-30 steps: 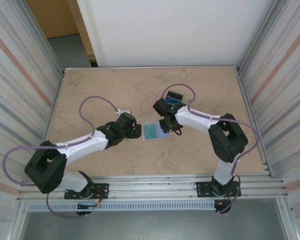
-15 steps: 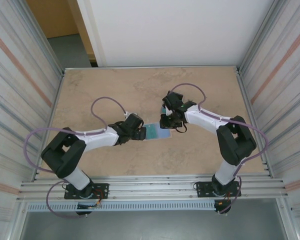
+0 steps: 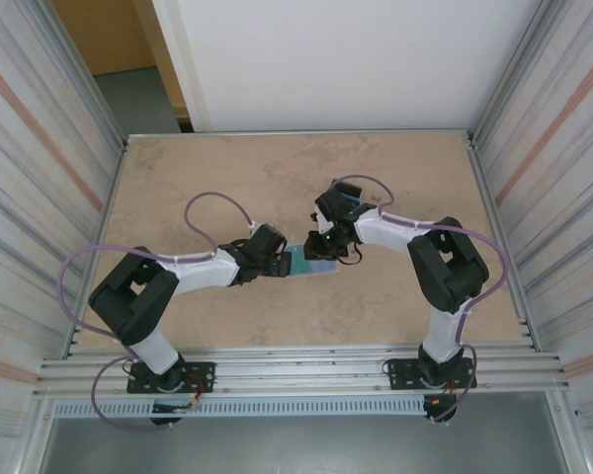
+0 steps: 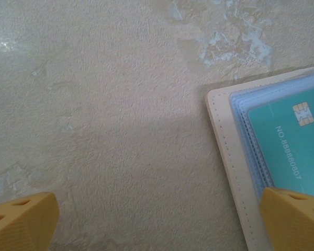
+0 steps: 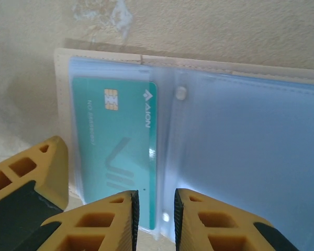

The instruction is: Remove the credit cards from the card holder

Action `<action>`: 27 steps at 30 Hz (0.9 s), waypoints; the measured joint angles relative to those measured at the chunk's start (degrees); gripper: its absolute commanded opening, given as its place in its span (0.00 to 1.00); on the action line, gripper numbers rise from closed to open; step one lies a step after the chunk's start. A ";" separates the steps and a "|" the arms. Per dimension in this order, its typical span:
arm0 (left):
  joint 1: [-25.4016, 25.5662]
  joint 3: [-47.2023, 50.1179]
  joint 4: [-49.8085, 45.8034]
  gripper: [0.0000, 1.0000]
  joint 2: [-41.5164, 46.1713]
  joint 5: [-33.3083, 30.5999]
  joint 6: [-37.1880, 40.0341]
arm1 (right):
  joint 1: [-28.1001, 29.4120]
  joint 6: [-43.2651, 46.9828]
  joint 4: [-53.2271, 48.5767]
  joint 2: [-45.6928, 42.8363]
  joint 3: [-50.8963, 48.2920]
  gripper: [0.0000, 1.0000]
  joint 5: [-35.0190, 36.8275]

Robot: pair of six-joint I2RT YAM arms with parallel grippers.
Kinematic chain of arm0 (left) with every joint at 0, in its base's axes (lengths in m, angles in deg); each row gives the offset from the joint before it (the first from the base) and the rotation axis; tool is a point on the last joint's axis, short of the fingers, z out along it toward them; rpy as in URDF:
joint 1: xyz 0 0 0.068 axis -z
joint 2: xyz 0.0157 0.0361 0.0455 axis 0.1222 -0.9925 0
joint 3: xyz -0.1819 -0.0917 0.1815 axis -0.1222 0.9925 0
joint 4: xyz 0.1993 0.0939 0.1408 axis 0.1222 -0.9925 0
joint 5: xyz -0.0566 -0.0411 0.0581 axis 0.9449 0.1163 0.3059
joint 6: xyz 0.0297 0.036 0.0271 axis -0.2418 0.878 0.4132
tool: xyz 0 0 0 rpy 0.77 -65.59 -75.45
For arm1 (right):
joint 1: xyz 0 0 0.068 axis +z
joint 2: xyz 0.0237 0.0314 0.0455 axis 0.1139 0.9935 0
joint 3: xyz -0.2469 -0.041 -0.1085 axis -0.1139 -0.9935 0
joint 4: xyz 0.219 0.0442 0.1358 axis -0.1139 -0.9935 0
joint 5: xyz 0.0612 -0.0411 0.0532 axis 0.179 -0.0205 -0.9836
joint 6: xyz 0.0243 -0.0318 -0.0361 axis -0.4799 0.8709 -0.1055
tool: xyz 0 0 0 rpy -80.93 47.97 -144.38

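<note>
Near the middle of the table (image 3: 227, 178), the card holder (image 3: 314, 265) is laid open and flat, between the two grippers. In the right wrist view its beige rim (image 5: 199, 65) is seen framing clear sleeves, and a teal credit card (image 5: 115, 141) is tucked into the sleeve on the left half, beside a small snap (image 5: 181, 93). The right gripper (image 5: 157, 201) is held over the card's right edge with its fingers drawn to a narrow gap; nothing is seen pinched between them. The left gripper (image 4: 157, 209) is spread wide. One yellow fingertip (image 4: 293, 217) is placed over the holder's (image 4: 225, 157) corner and the card (image 4: 293, 146), the other over bare table.
</note>
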 measured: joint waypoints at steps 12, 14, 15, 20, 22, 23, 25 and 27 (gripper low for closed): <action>0.00 0.00 0.02 0.98 -1.16 0.22 0.00 | 0.00 -0.33 1.97 2.64 0.02 0.25 -2.80; 0.00 0.00 0.00 0.99 -1.16 0.22 0.00 | 0.00 -0.33 2.21 2.97 0.02 0.25 -3.04; 0.00 0.00 0.00 0.98 -1.16 0.22 0.00 | 0.00 -0.33 2.32 3.06 0.02 0.24 -3.19; 0.00 0.00 0.00 0.99 -1.16 0.20 0.00 | 0.00 -0.33 2.69 3.19 0.02 0.22 -3.58; 0.00 0.00 -0.02 0.99 -1.16 0.20 0.00 | 0.00 -0.33 2.86 3.21 0.02 0.21 -4.00; 0.00 0.00 -0.02 0.99 -1.16 0.17 0.00 | -0.02 -0.35 3.04 3.21 0.02 0.20 -4.31; 0.00 0.00 -0.07 0.99 -1.16 0.13 0.00 | -0.09 -0.37 3.41 3.21 0.02 0.20 -4.72; 0.00 0.00 -0.20 0.99 -1.16 -0.04 0.00 | -0.15 -0.39 4.09 3.21 0.02 0.20 -5.14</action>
